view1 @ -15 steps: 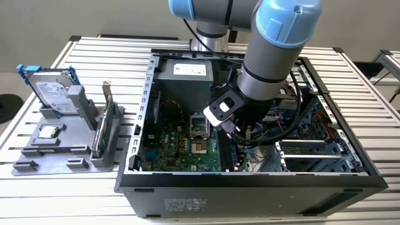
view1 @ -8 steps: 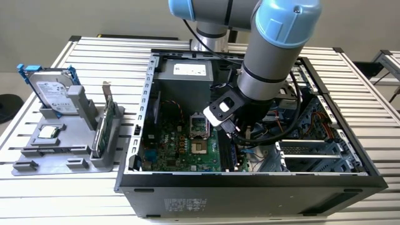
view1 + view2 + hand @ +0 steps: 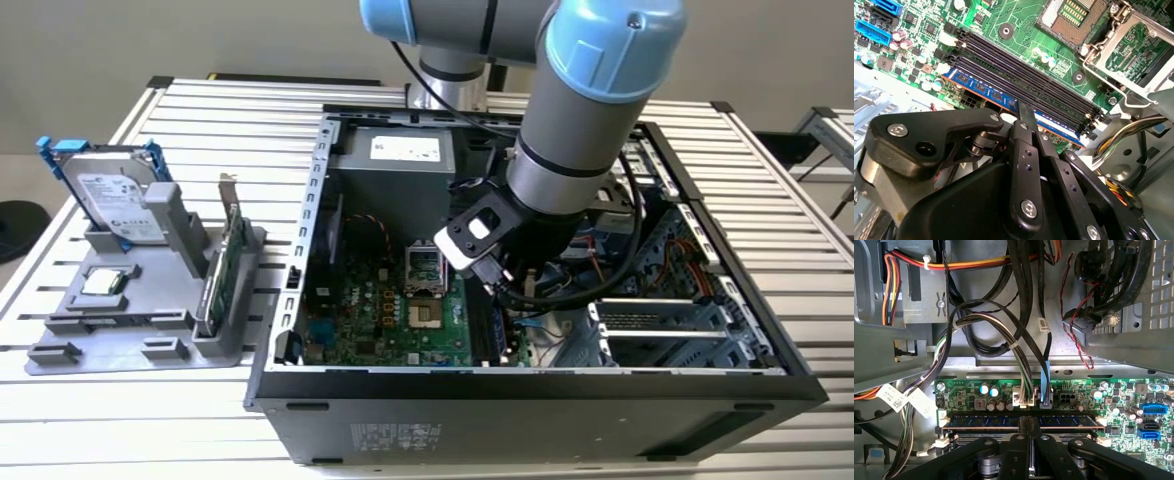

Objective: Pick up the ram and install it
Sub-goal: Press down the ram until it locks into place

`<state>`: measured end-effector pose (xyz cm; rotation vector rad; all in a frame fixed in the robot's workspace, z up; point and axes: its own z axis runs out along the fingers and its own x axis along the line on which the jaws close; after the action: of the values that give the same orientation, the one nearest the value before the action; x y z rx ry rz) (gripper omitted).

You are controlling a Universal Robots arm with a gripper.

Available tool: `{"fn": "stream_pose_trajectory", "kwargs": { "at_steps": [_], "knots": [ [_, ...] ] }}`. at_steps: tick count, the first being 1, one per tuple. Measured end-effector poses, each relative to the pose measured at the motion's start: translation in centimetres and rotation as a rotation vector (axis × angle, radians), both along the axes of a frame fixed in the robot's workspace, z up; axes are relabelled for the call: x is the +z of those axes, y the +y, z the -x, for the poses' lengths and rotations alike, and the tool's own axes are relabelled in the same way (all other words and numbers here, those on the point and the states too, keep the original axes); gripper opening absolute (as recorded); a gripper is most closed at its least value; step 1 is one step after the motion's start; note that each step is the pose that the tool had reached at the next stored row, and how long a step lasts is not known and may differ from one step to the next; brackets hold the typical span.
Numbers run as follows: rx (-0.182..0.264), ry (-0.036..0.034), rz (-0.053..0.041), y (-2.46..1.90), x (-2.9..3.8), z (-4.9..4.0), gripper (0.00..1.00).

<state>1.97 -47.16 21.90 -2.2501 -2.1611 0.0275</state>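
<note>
I've got the gripper (image 3: 1026, 111) down inside the open computer case (image 3: 534, 385), fingers (image 3: 1030, 426) pinched together on the top edge of the ram (image 3: 1004, 97), right around its middle. In both wrist views the blue stick stands on edge in the outermost of the black memory slots (image 3: 1024, 70), the one nearest the edge of the green motherboard (image 3: 387, 315); the other slots run alongside it, bare. I can't tell whether it's fully seated, though the white latch (image 3: 944, 421) at one end looks tilted outward. Just past the slots in the second wrist view I see the CPU socket (image 3: 1076, 12) with its metal retention frame swung up. In the first wrist view, bundles of cables (image 3: 1004, 315) loop over the board's edge, with a white plug and a blue one set beside the ram. In the exterior view the arm (image 3: 587, 130) reaches down into the case's middle. Well off to the exterior view's left, a grey holder tray (image 3: 107, 320) carries a hard drive (image 3: 114, 200) standing upright, a green card (image 3: 230, 265) on edge, and a small chip (image 3: 104, 284) lying flat.
</note>
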Motion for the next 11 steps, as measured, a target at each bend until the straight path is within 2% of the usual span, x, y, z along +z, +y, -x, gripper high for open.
{"fn": "stream_pose_trajectory", "kwargs": {
  "at_steps": [11],
  "knots": [
    [0.0, 0.0, 0.0, 0.0, -0.01, 0.0, 0.0]
  ]
}}
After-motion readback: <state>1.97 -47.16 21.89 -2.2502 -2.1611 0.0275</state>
